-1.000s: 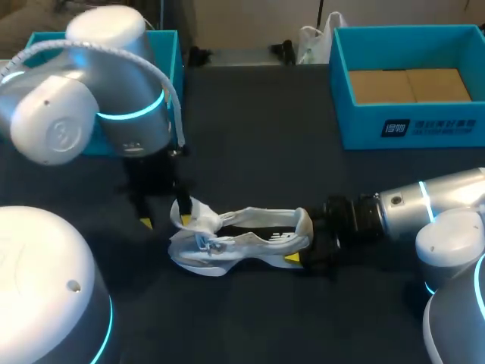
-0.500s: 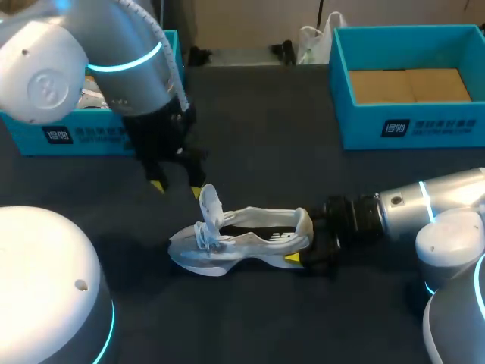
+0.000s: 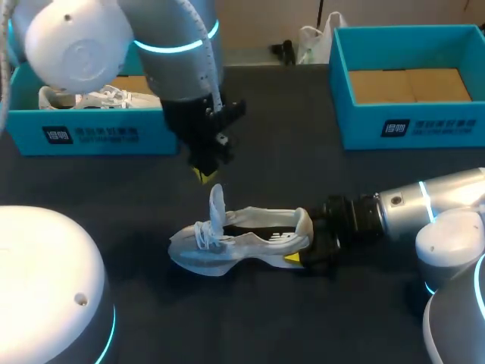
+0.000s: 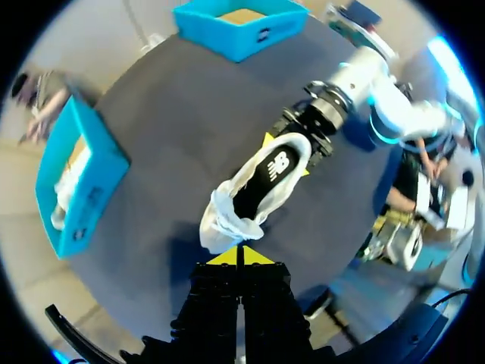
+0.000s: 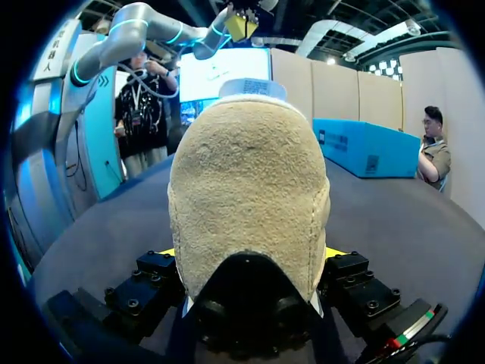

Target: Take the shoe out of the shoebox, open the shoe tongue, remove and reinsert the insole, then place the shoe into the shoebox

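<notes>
- The shoe point(image 3: 242, 239), white and grey, lies on its sole near the middle of the table point(image 3: 303, 167), somewhat toward the front edge. Its toe points to the left edge and its heel to the right edge.
- The shoe's tongue point(image 3: 217, 205) is pulled out of the opening and stands upright above the laces.
- The right gripper point(image 3: 303, 243) reaches in low from the right edge and is clamped on the shoe's heel. In the right wrist view a finger sits at each side of the tan heel lining point(image 5: 246, 189), with a yellow tip showing on either side.
- The left gripper point(image 3: 206, 174) hangs just behind the tongue on the far side, clear of the shoe. In the left wrist view its two yellow tips point(image 4: 237, 256) are pressed together with nothing between them, and the shoe point(image 4: 258, 182) lies ahead of them, toe nearest.
- A blue shoebox point(image 3: 91, 136) stands at the far left corner with a second white shoe point(image 3: 91, 98) inside it.
- Another blue shoebox point(image 3: 409, 125) stands at the far right corner, well apart from the shoe on the table. Its brown cardboard floor shows.
</notes>
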Robot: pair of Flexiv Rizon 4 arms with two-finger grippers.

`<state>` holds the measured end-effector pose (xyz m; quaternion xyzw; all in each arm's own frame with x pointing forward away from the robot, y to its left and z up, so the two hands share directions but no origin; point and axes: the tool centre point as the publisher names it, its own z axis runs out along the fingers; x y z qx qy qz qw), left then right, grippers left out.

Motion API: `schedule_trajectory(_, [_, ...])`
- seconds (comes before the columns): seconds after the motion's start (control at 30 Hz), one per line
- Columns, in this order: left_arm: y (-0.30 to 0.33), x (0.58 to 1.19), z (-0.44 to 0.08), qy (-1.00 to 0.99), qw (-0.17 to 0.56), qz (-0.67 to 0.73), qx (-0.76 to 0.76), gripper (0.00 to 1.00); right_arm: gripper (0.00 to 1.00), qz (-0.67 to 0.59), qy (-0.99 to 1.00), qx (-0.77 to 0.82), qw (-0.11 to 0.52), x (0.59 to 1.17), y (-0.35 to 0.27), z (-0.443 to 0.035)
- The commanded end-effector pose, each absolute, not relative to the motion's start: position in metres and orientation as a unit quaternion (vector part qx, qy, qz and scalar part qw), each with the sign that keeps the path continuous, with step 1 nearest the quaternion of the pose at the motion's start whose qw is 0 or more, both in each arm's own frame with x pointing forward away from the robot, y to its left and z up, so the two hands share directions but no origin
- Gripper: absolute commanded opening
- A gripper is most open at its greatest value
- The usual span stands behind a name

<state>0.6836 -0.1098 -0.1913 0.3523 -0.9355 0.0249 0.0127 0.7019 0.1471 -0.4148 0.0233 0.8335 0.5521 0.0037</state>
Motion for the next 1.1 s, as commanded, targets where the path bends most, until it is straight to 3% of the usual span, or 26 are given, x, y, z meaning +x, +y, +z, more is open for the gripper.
schedule_trajectory(0.03, [-0.118,0.69,-0.186,-0.987,0.018,-0.017,0.158,0.0,0.0,0.549,0.835,0.024,0.003,0.702,0.148,-0.413])
schedule_trajectory(0.43, [-0.124,0.689,-0.191,-0.993,-0.005,0.013,0.12,0.0,0.0,0.549,0.835,0.024,0.003,0.702,0.148,-0.413])
schedule_trajectory(0.6, [-0.15,0.695,-0.202,-0.997,0.018,0.038,0.057,0.0,0.0,0.549,0.835,0.024,0.003,0.702,0.148,-0.413])
schedule_trajectory(0.67, [-0.16,0.693,-0.207,-0.997,0.066,0.035,0.008,0.0,0.0,0.549,0.835,0.024,0.003,0.702,0.148,-0.413])
schedule_trajectory(1.1, [-0.174,0.685,-0.222,-0.998,0.059,0.035,-0.015,0.0,0.0,0.549,0.835,0.024,0.003,0.702,0.148,-0.413])
